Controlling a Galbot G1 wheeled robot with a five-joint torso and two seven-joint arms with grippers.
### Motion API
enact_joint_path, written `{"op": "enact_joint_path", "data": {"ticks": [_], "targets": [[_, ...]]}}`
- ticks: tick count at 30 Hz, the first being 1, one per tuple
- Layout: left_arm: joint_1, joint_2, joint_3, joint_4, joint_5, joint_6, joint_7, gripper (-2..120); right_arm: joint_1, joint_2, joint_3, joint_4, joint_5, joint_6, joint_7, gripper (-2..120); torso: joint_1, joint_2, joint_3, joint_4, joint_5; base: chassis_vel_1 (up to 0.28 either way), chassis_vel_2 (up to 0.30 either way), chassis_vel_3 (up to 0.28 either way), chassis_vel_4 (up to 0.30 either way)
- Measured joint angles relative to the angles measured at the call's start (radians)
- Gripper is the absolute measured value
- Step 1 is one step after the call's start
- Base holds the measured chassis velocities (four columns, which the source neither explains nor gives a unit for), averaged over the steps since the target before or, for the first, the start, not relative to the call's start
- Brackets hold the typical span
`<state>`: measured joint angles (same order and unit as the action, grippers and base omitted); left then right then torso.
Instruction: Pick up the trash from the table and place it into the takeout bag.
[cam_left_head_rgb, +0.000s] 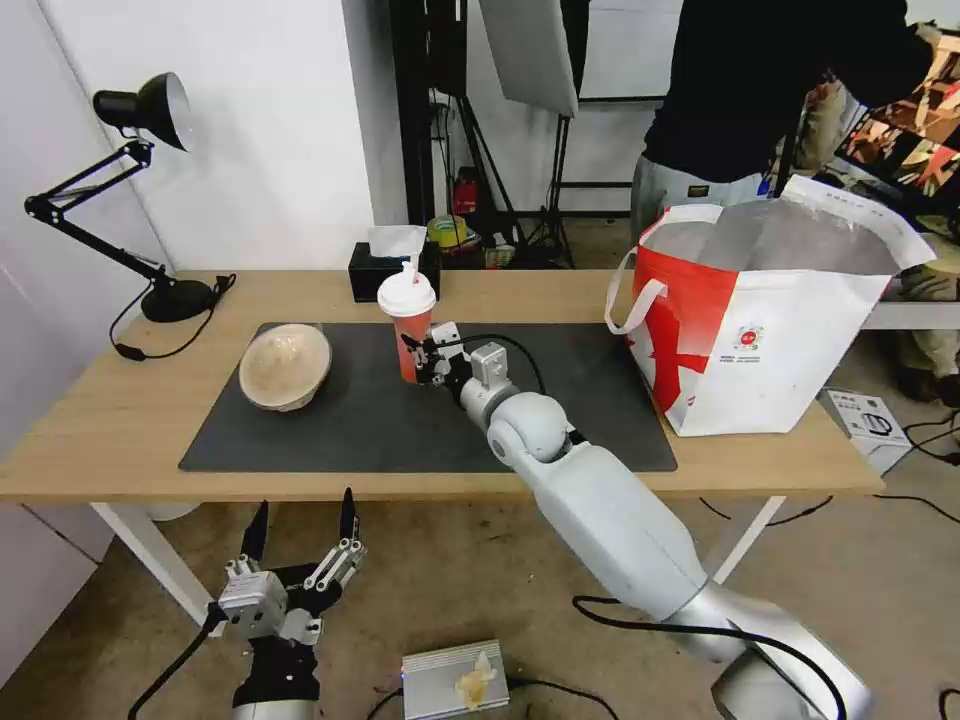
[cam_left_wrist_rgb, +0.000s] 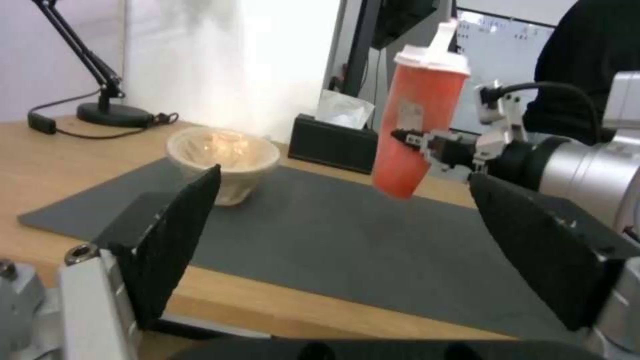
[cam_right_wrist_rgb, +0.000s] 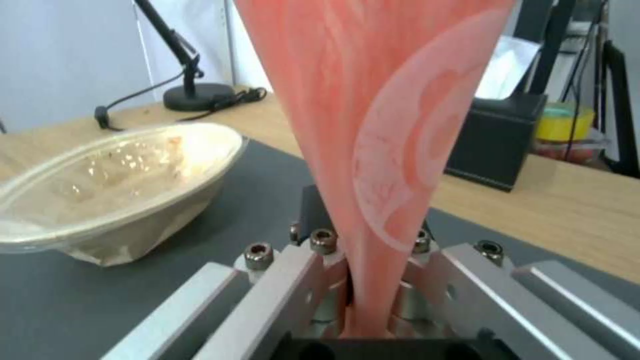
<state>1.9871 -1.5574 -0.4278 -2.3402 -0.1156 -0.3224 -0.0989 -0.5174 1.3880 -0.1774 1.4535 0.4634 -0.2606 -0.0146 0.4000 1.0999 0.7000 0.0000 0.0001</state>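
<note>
Trash on the worktop (cam_left_head_rgb: 120, 420) is down to two pieces in sight: a tall red paper cup (cam_left_head_rgb: 409, 330) with a white lid, and a beige pulp bowl (cam_left_head_rgb: 285, 365). The right claw (cam_left_head_rgb: 425, 362) is clamped on the cup's lower body, over the middle of the dark grey mat (cam_left_head_rgb: 380, 420); in the left wrist view the cup (cam_left_wrist_rgb: 417, 125) hangs tilted with its base clear of the mat (cam_left_wrist_rgb: 347, 240), and in the right wrist view its red wall (cam_right_wrist_rgb: 373, 125) runs down between the metal fingers (cam_right_wrist_rgb: 293, 280). The bowl sits on the mat's left end, near the far left corner, well apart from the cup. The takeout bag (cam_left_head_rgb: 760, 330) stands open at the right end of the worktop, its foil lining showing, its base partly on the mat's right edge. A black tissue box (cam_left_head_rgb: 385, 268) sits by the far edge behind the cup, and a black desk lamp (cam_left_head_rgb: 150, 200) stands at the far left corner. The left claw (cam_left_head_rgb: 300, 540) is held out level in front of the near edge, above the worktop's height, fingers apart and holding nothing.
</note>
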Motion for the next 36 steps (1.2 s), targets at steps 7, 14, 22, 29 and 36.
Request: {"op": "enact_joint_path", "data": {"ticks": [7, 14, 22, 29, 36], "targets": [[0.01, 0.001, 0.001, -0.002, 0.003, 0.004, 0.006, 100, -0.015, -0.054, 0.022, 0.064, 0.022, -0.007, 0.001, 1, 0.0, 0.0, 0.0, 0.0, 0.0, 0.0, 0.0, 0.0, 0.0], [0.007, 0.018, 0.0, -0.002, -0.008, 0.009, 0.019, 100, -0.044, -0.095, 0.043, 0.119, 0.032, -0.016, 0.0, 1, 0.0, 0.0, 0.0, 0.0001, 0.0, 0.0, 0.0, 0.0, 0.0], [0.006, 0.026, 0.001, 0.001, -0.009, 0.008, 0.027, 100, -0.062, -0.139, 0.084, 0.185, 0.064, -0.031, -0.002, 1, 0.0, 0.0, 0.0, 0.0, 0.0, 0.0, 0.0, 0.0, 0.0], [-0.001, 0.023, -0.002, 0.004, -0.007, 0.004, 0.024, 100, -0.075, -0.179, 0.129, 0.233, 0.093, -0.04, -0.003, 1, 0.0, 0.0, 0.0, 0.0, 0.0, 0.0, 0.0, 0.0, 0.0], [0.001, 0.013, 0.015, 0.006, 0.005, 0.0, 0.023, 100, -0.08, -0.235, 0.149, 0.295, 0.128, -0.05, -0.003, 0, 0.0, 0.0, 0.0, 0.0, 0.0, 0.0, 0.0, 0.0, 0.0]]}}
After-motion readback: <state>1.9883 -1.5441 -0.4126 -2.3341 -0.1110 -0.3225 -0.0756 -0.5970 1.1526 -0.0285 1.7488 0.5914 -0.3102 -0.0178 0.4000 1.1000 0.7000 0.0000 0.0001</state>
